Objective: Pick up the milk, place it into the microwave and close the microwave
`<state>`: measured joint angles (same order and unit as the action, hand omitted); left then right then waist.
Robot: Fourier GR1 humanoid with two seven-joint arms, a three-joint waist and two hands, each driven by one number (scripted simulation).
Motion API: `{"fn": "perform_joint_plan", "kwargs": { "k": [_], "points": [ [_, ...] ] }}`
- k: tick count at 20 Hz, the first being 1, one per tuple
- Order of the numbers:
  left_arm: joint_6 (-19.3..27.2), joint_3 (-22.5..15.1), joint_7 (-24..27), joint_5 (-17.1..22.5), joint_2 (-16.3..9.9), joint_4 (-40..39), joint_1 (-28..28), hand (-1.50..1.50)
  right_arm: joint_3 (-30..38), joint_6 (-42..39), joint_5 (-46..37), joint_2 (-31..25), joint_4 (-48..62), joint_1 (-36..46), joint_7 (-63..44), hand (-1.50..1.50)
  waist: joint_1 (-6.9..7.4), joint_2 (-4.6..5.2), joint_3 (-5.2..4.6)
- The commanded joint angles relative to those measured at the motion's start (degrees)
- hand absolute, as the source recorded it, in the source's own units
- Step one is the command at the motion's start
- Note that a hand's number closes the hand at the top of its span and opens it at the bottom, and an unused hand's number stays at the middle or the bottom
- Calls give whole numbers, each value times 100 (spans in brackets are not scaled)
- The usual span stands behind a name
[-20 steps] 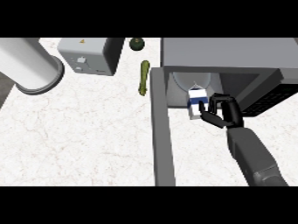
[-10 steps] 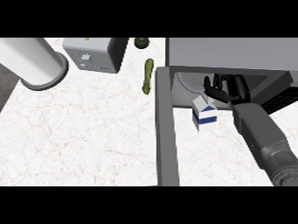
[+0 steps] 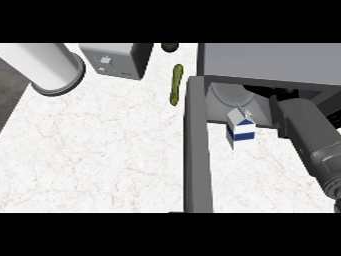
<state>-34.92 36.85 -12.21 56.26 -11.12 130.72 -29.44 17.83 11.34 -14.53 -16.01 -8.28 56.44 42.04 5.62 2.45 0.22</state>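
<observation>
**Arm reaching deeper, milk left at the microwave's mouth**

Since the earlier frame the right forearm (image 3: 317, 142) has been pushing further in, and the milk (image 3: 241, 127) is no longer at the fingers. The right robot hand is lying hidden in the dark cavity of the microwave (image 3: 284, 62), so whether its fingers are spread or curled cannot be told. The carton is standing upright, apart from the arm, at the opening beside the round glass plate (image 3: 225, 97). The open microwave door (image 3: 196, 150) is stretching across the bench (image 3: 92, 150). Farther left, a green cucumber (image 3: 176, 85), a grey toaster (image 3: 114, 60) and a white cylinder (image 3: 44, 67) are resting.
</observation>
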Motion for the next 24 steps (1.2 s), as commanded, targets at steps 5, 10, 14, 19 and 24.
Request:
{"fn": "perform_joint_plan", "kwargs": {
  "k": [5, 10, 14, 19, 24],
  "points": [
    [89, -117, -75, 34, -106, 9, 239, -150, -23, 824, -141, -160, 129, 204, -253, 150, 215, 114, 13],
    [166, -87, -49, -111, -182, -92, 474, -150, 18, 869, -109, -441, 120, 317, -349, 150, 251, 200, 19],
    [107, -170, -92, -84, -210, -76, 489, -150, 67, 1071, -59, -402, 151, 331, -372, 150, 376, 218, 20],
    [-24, -172, -87, -133, -273, -259, 546, -150, 143, 1098, 35, -493, 202, 286, -330, 150, 428, 243, 16],
    [111, -186, -111, -168, -355, -315, 740, -150, 186, 1123, 117, -518, 224, 333, -236, 150, 445, 311, 28]
  ]
}}
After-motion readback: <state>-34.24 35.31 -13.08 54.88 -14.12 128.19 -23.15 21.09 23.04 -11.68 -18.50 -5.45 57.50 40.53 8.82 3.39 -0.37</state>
